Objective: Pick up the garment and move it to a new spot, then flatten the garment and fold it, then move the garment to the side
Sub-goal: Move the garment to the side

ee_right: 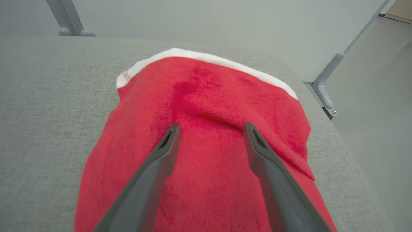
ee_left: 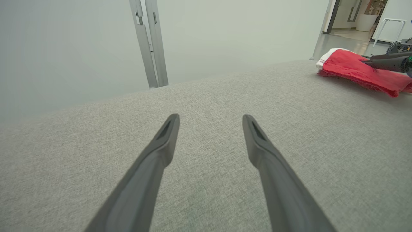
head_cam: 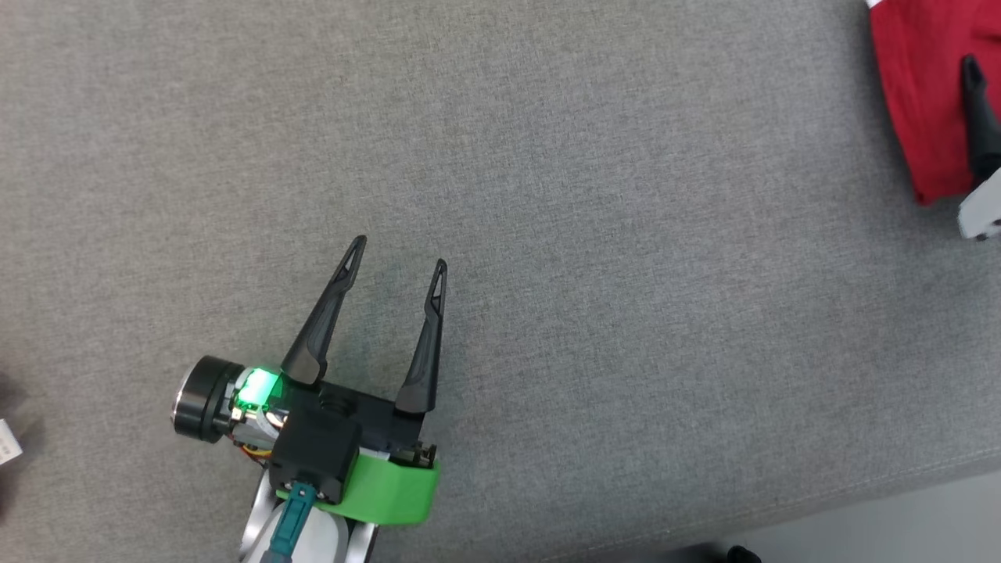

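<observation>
Our right end effector has its two dark fingers spread wide and clamps nothing. They lie low over the garment, and we see a small crease in the cloth between the tips. Whether the tips touch the fabric, we cannot tell. The garment is red with a white band along its far edge. It lies folded and fairly flat near the right end of the grey fabric-covered bench, close to the edge. In the head view it sits at the upper right corner.

Our left end effector is likewise spread apart and empty. It hangs over bare bench, well apart from the garment, with a green light glowing at its wrist. Beyond the bench stand a pale wall and grey metal posts.
</observation>
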Motion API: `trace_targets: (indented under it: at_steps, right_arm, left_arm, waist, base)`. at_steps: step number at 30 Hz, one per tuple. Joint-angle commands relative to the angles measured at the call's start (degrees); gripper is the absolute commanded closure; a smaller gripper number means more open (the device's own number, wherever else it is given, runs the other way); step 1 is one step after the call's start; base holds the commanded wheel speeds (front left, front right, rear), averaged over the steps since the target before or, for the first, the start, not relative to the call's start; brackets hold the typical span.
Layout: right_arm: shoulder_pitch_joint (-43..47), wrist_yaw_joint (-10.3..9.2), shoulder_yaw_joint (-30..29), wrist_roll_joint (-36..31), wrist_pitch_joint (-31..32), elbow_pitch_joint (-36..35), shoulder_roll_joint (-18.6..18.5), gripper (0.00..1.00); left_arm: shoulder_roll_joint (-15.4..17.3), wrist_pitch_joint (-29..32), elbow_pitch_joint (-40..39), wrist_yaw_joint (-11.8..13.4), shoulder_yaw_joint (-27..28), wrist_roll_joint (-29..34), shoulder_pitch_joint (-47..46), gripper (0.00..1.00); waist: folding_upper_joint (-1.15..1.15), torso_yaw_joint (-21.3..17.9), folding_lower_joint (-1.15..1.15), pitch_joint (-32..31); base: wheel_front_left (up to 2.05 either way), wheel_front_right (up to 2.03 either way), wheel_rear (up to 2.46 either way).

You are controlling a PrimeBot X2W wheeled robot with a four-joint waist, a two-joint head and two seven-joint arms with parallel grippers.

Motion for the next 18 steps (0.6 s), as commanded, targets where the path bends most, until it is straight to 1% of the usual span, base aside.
trace_targets:
  at_steps: [1, 5, 9, 13, 18]
  right_arm:
    - [1.6, -0.06, -1.7, -1.2, -0.2, -2.0, 0.8, 0.0]
    - [9.1, -0.06, -3.2, -2.7, -0.2, -6.2, 6.3, 0.0]
    - [15.4, -0.06, -2.5, -2.8, -0.2, -10.5, 10.6, 0.0]
    - [22.9, -0.06, -3.3, -3.8, -0.2, -15.8, 14.1, 0.0]
    - [32.4, -0.04, -3.4, -7.5, -0.2, -23.3, 18.1, 0.0]
  left_arm:
    - [-0.5, 0.0, 0.1, 0.5, -0.2, -0.8, 0.8, 0.0]
    - [-1.5, 0.0, 1.2, 0.9, -0.2, -1.8, 2.9, 0.0]
    - [-2.4, 0.0, 2.5, 1.3, 0.4, -3.6, 5.9, 0.0]
    - [-3.2, 0.0, 4.3, 1.7, 1.7, -5.1, 9.2, 0.0]
    - [-3.9, 0.0, 6.0, 2.4, 4.1, -6.4, 13.4, 0.0]
  waist:
    - [0.0, 2.4, 0.0, -5.1]
    - [0.0, 3.7, 0.0, -10.8]
    - [0.0, 4.9, 0.0, -17.1]
    - [0.0, 6.4, 0.0, -22.8]
    - [0.0, 7.3, 0.0, -28.6]
  base:
    - [0.0, 0.0, 0.0]
    - [0.0, 0.0, 0.0]
    - [0.0, 0.0, 0.0]
    - [0.0, 0.0, 0.0]
    - [0.0, 0.0, 0.0]
